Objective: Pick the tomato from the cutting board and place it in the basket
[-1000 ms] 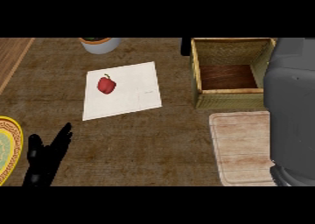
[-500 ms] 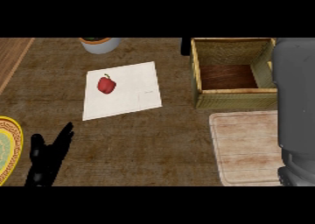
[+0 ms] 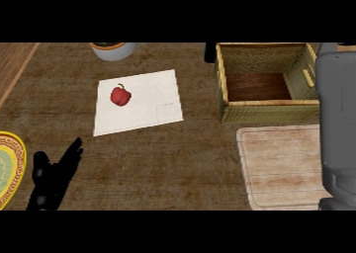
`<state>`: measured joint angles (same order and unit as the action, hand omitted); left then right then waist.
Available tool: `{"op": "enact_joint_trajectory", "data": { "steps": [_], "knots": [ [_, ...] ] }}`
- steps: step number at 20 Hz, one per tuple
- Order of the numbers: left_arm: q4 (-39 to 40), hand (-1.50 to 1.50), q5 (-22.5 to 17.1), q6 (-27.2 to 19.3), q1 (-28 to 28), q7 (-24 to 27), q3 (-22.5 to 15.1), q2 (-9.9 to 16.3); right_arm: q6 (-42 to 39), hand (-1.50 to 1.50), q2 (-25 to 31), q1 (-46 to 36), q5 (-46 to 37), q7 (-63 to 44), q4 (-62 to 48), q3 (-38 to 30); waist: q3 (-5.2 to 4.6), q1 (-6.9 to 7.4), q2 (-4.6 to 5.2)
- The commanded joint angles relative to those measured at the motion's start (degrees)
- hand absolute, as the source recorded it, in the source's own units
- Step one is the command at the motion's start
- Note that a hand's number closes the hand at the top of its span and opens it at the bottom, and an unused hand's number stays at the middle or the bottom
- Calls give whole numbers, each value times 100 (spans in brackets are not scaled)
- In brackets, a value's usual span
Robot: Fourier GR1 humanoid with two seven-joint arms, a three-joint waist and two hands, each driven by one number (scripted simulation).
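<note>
One red, lumpy pepper on flat white paper; woven square basket; left hand fingers straight, apart.

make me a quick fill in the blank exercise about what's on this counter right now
1. The red pepper lies on the white ____.
2. The woven basket holds ____.
3. The left robot hand shows at the view's lower ____ corner, fingers straight.
4. The plate at the left edge has a ____ rim.

Missing words: paper; nothing; left; yellow
</note>
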<state>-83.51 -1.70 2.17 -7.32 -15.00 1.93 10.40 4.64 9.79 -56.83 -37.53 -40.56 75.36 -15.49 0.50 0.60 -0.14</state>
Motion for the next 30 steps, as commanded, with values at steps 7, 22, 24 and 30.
{"op": "enact_joint_trajectory", "data": {
  "steps": [7,22,24,30],
  "knots": [
    [-27,0,82,-79,-377,-44,-88,-199,-106,150,777,308,-577,338,-918,193,-50,14,25],
    [327,0,184,6,-47,-86,63,-144,-26,-150,1193,776,54,595,53,-283,-51,-78,5],
    [-193,0,221,-68,-248,-297,-103,-258,59,-150,1435,738,280,757,-232,-656,-48,-36,10],
    [58,0,-12,159,34,-398,201,-25,-701,-150,2114,1676,777,260,968,-1194,-50,-179,-21]
  ]
}}
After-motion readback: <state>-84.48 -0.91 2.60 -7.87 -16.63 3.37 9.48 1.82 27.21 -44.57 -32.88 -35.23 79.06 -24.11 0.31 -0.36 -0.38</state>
